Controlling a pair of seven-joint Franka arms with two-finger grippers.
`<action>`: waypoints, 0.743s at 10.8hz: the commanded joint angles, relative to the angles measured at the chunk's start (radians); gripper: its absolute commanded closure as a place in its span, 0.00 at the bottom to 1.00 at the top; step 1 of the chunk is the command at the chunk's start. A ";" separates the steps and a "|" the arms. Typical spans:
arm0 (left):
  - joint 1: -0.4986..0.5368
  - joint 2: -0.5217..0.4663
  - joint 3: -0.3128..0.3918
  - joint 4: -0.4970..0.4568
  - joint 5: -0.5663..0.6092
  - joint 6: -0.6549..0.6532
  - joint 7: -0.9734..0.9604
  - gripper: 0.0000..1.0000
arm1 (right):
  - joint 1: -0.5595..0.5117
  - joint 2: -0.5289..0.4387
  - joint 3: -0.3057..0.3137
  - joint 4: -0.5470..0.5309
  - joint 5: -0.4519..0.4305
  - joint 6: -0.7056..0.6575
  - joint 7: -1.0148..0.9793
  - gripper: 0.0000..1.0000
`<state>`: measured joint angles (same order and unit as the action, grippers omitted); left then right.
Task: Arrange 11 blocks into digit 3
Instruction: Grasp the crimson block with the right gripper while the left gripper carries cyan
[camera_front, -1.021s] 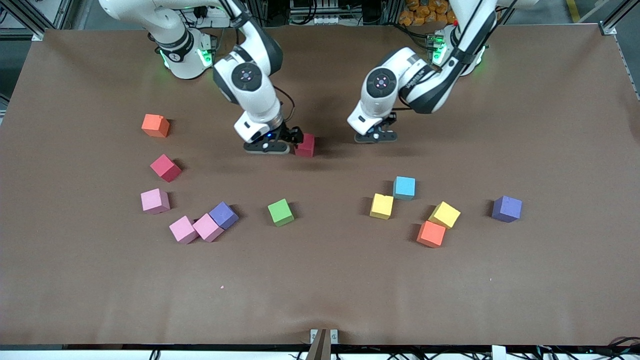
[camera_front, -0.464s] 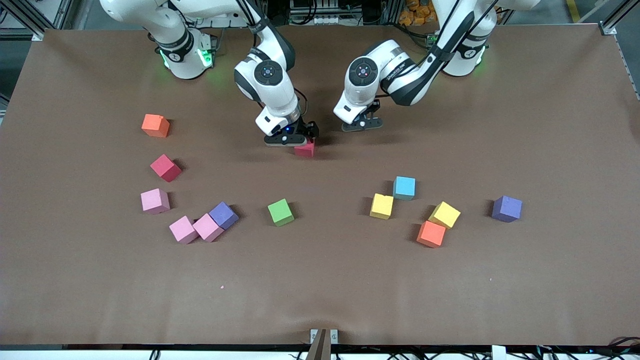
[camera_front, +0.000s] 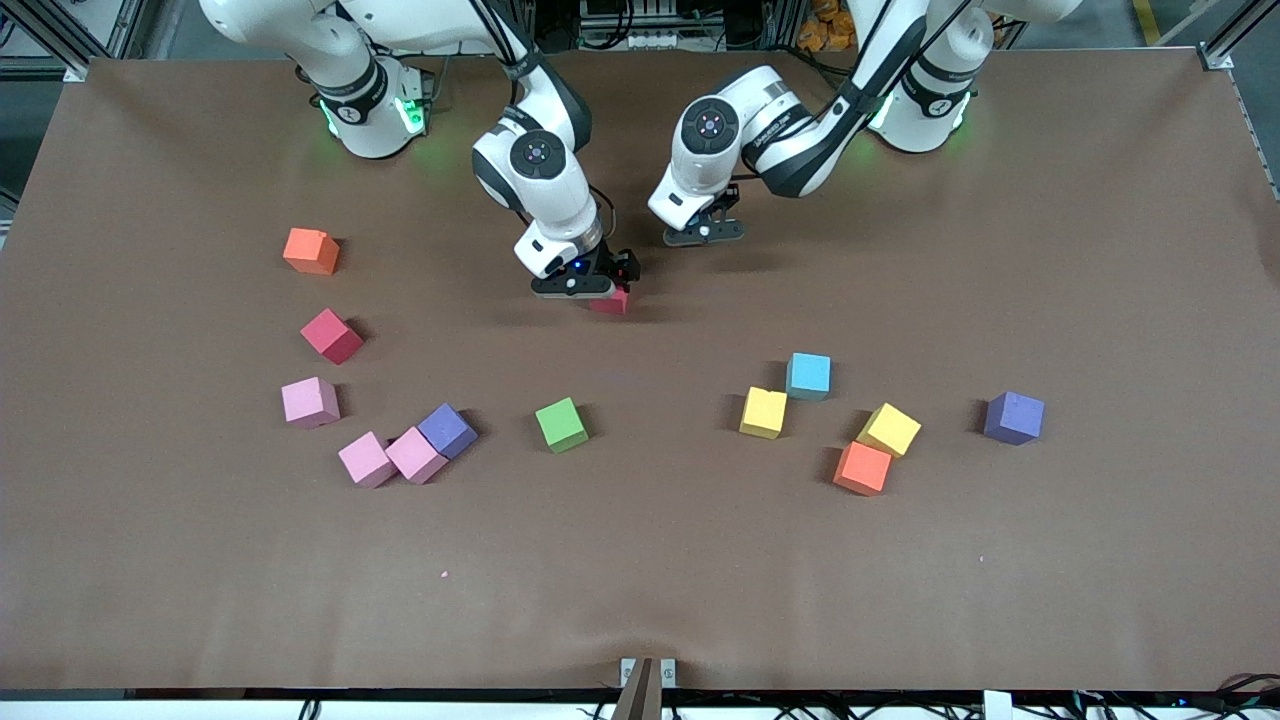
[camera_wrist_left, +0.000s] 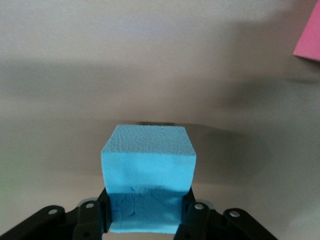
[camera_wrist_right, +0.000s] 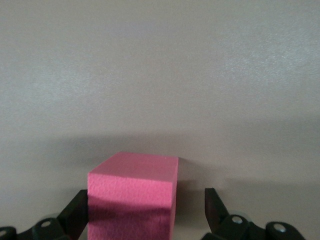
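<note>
My left gripper (camera_front: 705, 235) is shut on a cyan block (camera_wrist_left: 148, 160), low over bare table; the front view hides that block under the hand. My right gripper (camera_front: 590, 290) stands open astride a red-pink block (camera_front: 613, 303) that rests on the table. In the right wrist view this block (camera_wrist_right: 132, 185) lies against one finger, with a gap to the other finger (camera_wrist_right: 212, 200). Its corner (camera_wrist_left: 307, 35) shows at the edge of the left wrist view. Several other blocks lie loose nearer the front camera, among them green (camera_front: 561, 424), cyan (camera_front: 808, 376) and yellow (camera_front: 764, 412).
Toward the right arm's end lie orange (camera_front: 311, 251), red (camera_front: 331, 335), three pink (camera_front: 310, 402) and a purple block (camera_front: 447, 430). Toward the left arm's end lie a second yellow (camera_front: 889, 430), orange (camera_front: 862, 467) and purple (camera_front: 1014, 417).
The right gripper moved across and down until its fingers stood on both sides of the red-pink block. The left gripper, with the cyan block, moved toward the robots' bases and closer to the right gripper.
</note>
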<state>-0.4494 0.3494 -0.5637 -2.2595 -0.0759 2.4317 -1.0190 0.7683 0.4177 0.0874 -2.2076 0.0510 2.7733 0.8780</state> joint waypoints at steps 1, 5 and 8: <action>-0.032 0.042 -0.001 0.015 -0.013 0.070 -0.004 0.66 | 0.000 0.012 -0.011 0.014 -0.023 0.005 0.009 0.05; -0.071 0.091 0.001 0.093 0.016 0.078 0.004 0.68 | -0.050 -0.020 -0.014 0.014 -0.023 -0.050 -0.094 0.76; -0.084 0.131 0.004 0.124 0.083 0.079 -0.001 0.69 | -0.089 -0.077 -0.031 0.061 -0.023 -0.200 -0.108 0.76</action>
<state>-0.5244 0.4423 -0.5642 -2.1702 -0.0271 2.5079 -1.0170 0.7020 0.3966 0.0568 -2.1700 0.0494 2.6797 0.7734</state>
